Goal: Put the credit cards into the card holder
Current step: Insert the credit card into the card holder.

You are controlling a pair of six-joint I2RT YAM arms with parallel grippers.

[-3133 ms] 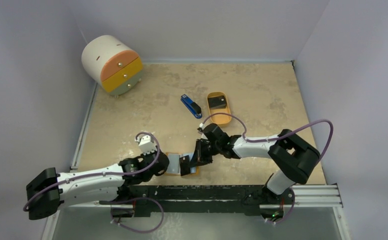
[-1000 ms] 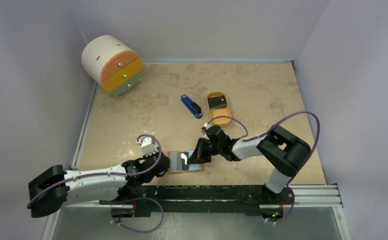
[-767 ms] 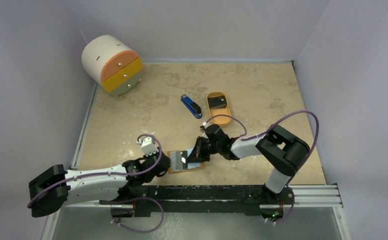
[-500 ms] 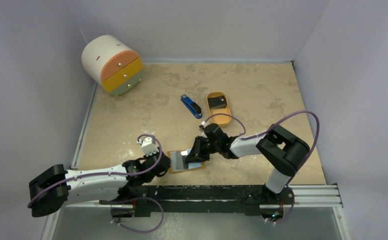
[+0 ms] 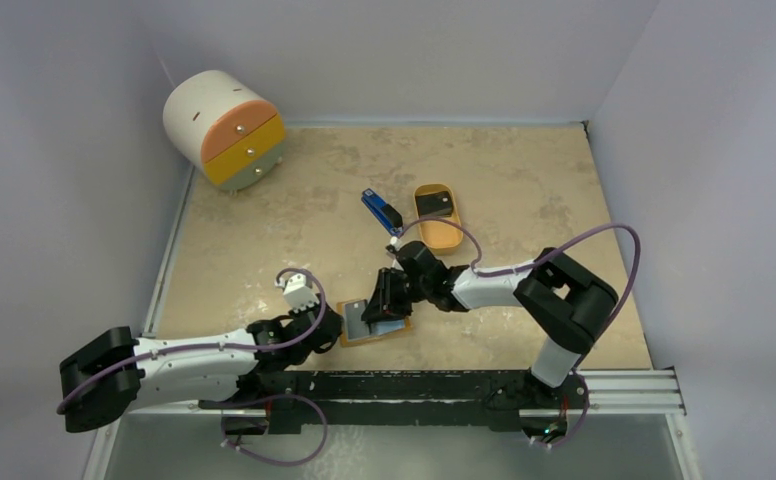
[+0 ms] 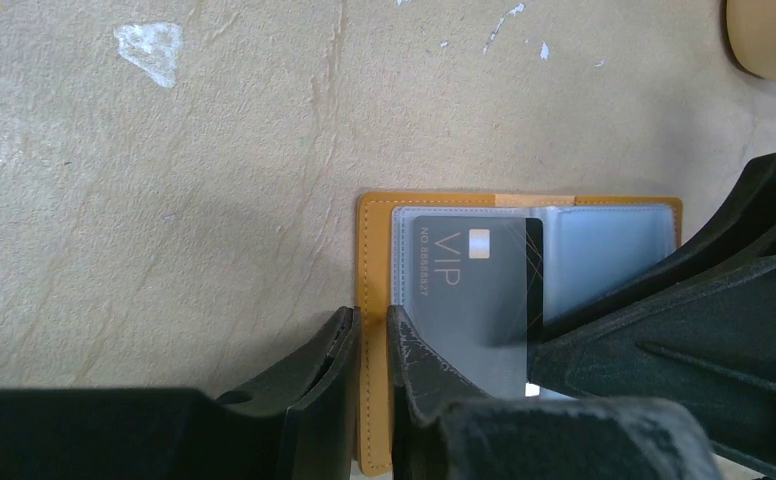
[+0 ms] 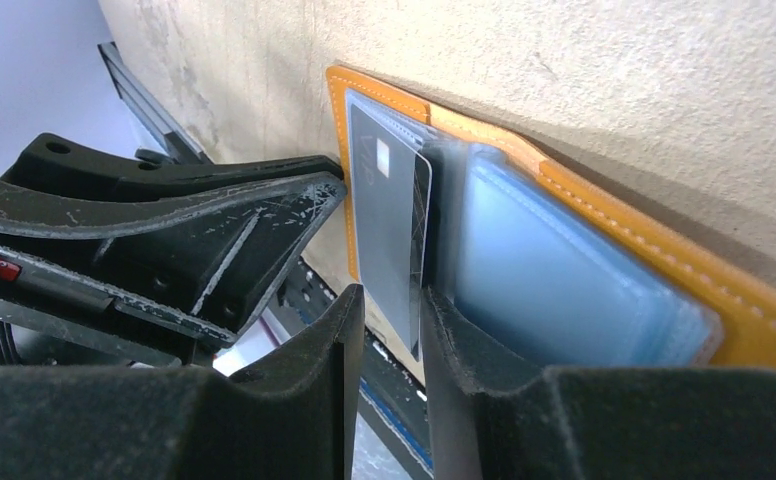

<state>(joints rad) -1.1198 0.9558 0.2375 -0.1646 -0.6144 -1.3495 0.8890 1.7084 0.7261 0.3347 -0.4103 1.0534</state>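
While the table [image 5: 524,180] carries the action by the middle of its near edge, left gripper [image 6: 369,325] pinches the orange border of the card holder [image 6: 372,250], lying open there. Right gripper [image 7: 392,300] stands slightly spread around the credit card [image 6: 464,290], partly sleeved. Danger: retreating fingers could snag its free edge and drag it out.

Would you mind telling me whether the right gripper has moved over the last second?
Yes. The right gripper has shifted left and further across the open card holder.
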